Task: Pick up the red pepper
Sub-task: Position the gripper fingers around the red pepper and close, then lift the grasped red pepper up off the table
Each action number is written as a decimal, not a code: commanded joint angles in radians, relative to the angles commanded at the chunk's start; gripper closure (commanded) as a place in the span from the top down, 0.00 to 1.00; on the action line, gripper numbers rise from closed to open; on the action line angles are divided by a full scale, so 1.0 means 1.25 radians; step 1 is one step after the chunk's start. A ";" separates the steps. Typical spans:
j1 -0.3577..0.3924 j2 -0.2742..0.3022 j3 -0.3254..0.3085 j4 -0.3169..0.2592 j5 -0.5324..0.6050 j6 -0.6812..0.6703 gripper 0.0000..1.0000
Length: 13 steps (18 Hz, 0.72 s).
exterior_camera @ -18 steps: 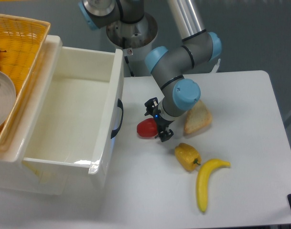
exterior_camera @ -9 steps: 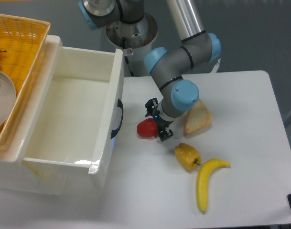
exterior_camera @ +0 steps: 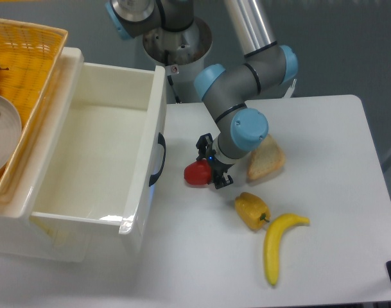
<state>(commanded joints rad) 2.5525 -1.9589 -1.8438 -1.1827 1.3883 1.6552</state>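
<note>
The red pepper (exterior_camera: 196, 173) lies on the white table, just right of the white bin's handle. My gripper (exterior_camera: 212, 162) hangs over the pepper's right side, one dark fingertip (exterior_camera: 204, 141) behind it and the other in front. The jaws are drawn in against the pepper, which still rests on the table. The wrist hides the pepper's right part and its stem.
A yellow pepper (exterior_camera: 251, 210) and a banana (exterior_camera: 276, 242) lie in front and to the right. A slice of bread (exterior_camera: 266, 158) sits close to the right of the wrist. The big white bin (exterior_camera: 92, 157) stands at the left, with a wicker basket (exterior_camera: 28, 58) to its left.
The two fingers have drawn closer together around the red pepper. The pepper and the arm have barely shifted.
</note>
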 joint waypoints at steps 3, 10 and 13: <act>0.000 0.001 0.000 -0.001 0.000 0.000 0.51; 0.006 -0.001 0.039 -0.006 0.005 0.005 0.45; 0.015 0.002 0.055 -0.011 0.005 0.013 0.45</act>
<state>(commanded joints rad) 2.5709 -1.9558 -1.7749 -1.1965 1.3944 1.6720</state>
